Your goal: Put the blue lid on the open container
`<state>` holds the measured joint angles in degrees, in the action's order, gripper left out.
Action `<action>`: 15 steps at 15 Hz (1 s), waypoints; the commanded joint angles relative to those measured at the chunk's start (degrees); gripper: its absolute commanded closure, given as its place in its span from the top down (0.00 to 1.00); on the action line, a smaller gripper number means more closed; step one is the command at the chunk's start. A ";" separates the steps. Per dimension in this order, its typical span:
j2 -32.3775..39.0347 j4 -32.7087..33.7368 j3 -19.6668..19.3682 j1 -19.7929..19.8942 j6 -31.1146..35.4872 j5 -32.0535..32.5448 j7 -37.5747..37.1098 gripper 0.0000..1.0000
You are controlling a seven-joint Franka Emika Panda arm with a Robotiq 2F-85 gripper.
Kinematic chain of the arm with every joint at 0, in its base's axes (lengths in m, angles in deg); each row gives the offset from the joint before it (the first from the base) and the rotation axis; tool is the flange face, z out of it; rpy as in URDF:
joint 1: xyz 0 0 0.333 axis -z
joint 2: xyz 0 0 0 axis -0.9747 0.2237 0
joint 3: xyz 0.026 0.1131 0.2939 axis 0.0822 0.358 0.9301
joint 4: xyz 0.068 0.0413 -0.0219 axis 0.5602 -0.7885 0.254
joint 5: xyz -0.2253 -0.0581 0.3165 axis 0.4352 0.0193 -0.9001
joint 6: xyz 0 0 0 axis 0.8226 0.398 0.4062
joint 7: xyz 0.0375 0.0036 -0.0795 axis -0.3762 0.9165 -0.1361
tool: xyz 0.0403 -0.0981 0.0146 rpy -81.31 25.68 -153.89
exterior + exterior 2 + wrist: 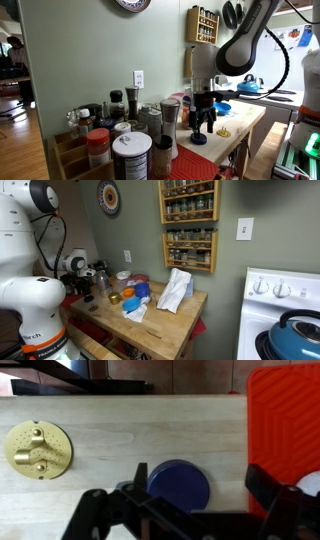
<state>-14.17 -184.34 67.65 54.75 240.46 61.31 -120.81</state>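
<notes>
In the wrist view the blue lid (180, 485), a flat round dark-blue disc, lies on the wooden counter (120, 420). My gripper (200, 485) is open and straddles it. The lid is close to one black finger (140, 475) and farther from the other finger (262, 480), and nothing is gripped. In both exterior views the gripper (203, 118) (88, 285) points down at the counter, and in the first the lid shows under it. A tall slim salt grinder (170, 120), closed by its metal top, stands among the jars beside the gripper.
A round brass disc (38, 450) lies on the counter away from the lid. A red ribbed mat (285, 420) borders the lid's other side. Several jars (130, 150) crowd one end. A white cloth (175, 290), a blue kettle (250, 85) and the stove (285, 305) lie beyond.
</notes>
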 commanded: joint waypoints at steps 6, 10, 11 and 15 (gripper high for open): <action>2.13 -0.33 -5.02 -3.88 4.14 15.06 -14.58 1.00; 2.73 0.04 -5.13 -4.02 4.34 16.37 -16.46 0.71; 2.81 0.12 -5.11 -4.02 4.44 16.39 -16.64 0.61; 2.97 0.19 -5.27 -4.16 4.77 16.60 -17.50 0.90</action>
<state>-12.51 -184.26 63.34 51.75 243.49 76.26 -135.95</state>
